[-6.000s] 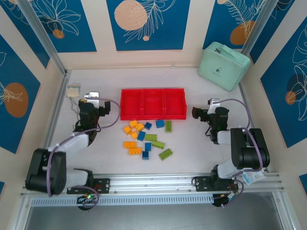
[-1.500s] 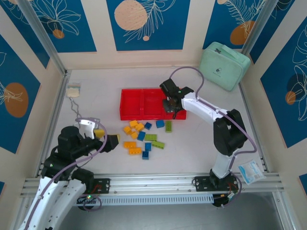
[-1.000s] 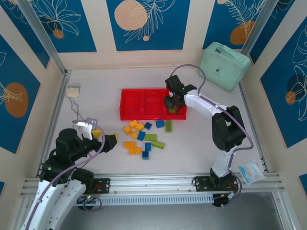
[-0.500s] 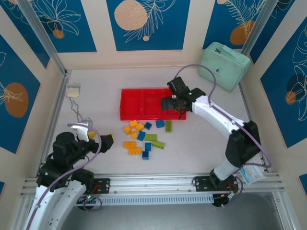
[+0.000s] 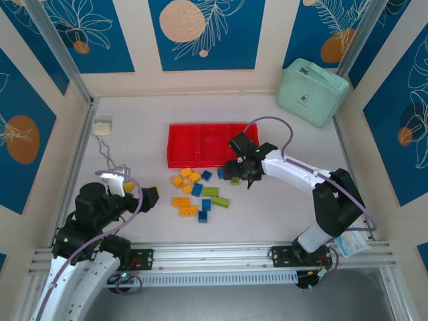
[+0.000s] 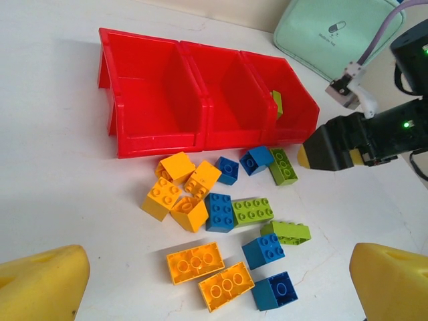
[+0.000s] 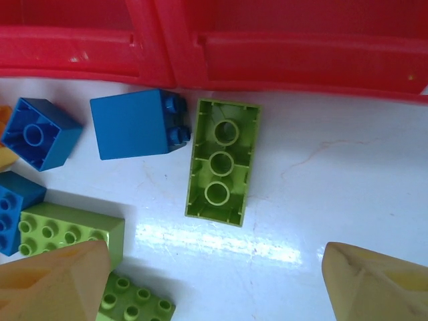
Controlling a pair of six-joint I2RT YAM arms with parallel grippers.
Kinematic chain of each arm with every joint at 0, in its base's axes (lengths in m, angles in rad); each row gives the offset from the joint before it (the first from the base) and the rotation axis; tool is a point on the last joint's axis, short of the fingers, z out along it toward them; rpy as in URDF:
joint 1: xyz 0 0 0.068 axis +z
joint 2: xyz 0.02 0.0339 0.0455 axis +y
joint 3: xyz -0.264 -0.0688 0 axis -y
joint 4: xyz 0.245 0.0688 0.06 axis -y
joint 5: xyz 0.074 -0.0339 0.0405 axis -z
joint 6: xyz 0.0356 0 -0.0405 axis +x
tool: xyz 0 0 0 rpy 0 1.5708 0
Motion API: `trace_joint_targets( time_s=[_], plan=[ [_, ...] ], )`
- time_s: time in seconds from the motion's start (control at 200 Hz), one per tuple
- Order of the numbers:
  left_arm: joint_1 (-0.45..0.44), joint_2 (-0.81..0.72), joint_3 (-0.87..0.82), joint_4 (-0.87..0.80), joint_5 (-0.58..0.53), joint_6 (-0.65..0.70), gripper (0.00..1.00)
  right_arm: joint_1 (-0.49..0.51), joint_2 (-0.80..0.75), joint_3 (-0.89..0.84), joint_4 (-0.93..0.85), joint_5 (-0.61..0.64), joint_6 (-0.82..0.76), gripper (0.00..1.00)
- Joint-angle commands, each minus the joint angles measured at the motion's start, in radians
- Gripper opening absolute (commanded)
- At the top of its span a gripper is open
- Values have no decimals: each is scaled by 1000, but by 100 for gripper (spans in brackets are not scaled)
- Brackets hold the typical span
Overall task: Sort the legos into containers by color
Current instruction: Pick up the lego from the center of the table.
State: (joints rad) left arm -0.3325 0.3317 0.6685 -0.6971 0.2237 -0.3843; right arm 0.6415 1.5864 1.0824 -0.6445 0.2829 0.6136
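White worktop [image 5: 134, 147]: right gripper [image 7: 214, 274], spread wide and empty, hovers over an upturned light green plastic brick [image 7: 221, 160], apparently to grasp it.

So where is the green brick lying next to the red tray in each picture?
Top camera: the green brick, mid-table, before the right end of the red tray.
Left wrist: right of centre, beside a blue brick.
Right wrist: centre, hollow side up.
Shared landmark: the tray's front wall behind it.

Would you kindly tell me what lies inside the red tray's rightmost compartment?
One light green brick shows inside the rightmost compartment; its front wall hides part of the floor.
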Motion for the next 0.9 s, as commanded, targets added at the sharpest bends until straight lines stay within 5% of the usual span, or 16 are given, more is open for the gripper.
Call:
trace_joint_targets(
  time_s=[0.0, 0.585, 0.895],
  plan=[
    [-8, 5, 13, -2, 1, 8, 99, 13, 47, -12, 51, -7, -2, 80],
    [-36, 119, -6, 29, 84, -2, 99, 29, 245, 61, 8, 99, -12, 62],
    [-104, 185, 8, 9, 78, -5, 99, 41, 233, 68, -20, 112, -14, 39]
  ],
)
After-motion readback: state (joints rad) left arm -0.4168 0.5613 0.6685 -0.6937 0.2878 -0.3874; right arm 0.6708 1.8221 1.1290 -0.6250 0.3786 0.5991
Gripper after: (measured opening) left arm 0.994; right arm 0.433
